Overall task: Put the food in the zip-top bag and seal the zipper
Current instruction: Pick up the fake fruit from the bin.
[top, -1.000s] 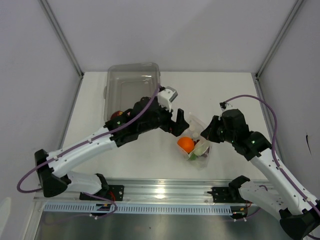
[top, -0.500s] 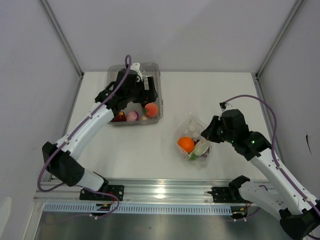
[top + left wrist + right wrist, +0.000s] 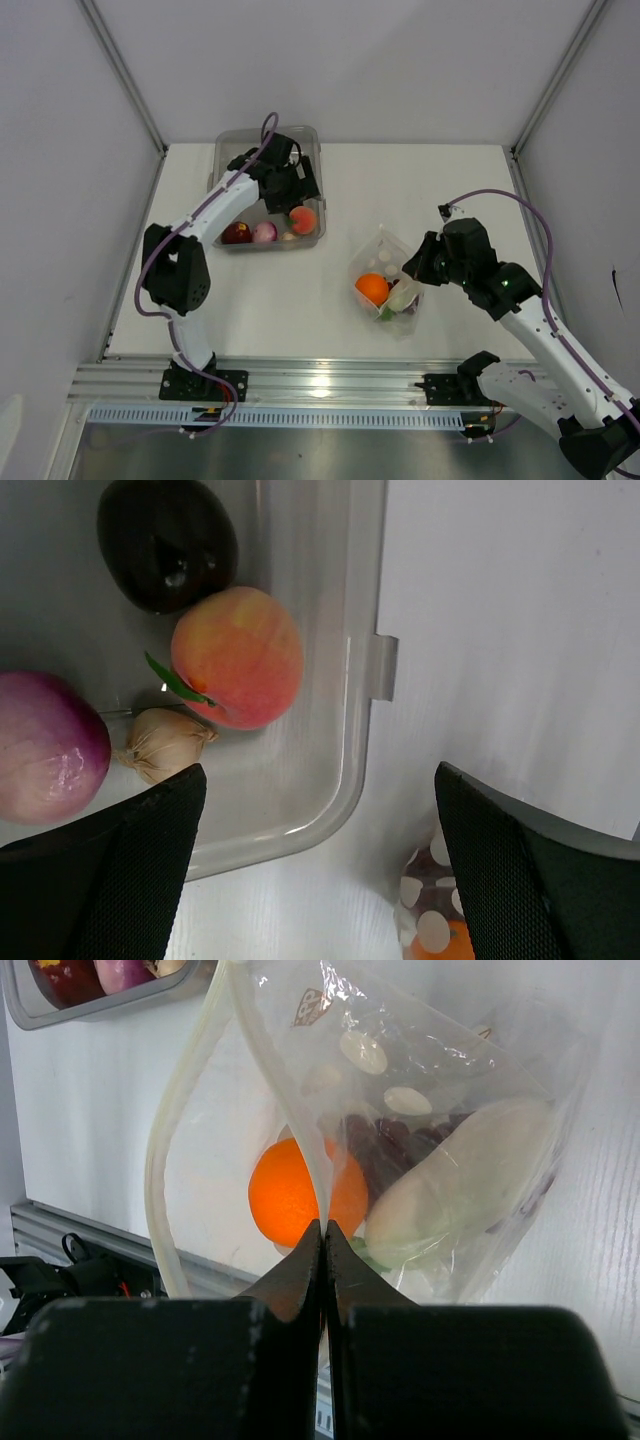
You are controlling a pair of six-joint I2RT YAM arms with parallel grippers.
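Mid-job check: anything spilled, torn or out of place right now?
Nothing stands out. The clear floppy zip-top bag looks intact, its mouth edge pinched by the right pincer, round orange fruit inside. The unpacked toy foods lie inside the rigid clear plastic bin.

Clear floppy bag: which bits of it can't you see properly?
Right wrist view: the black right gripper, pinching the clear floppy plastic bag, hides what's below the round orange fruit.
Same view: dark red grape bunch, blurred by crinkly plastic.
Left wrist view: bag cut off by bottom edge.
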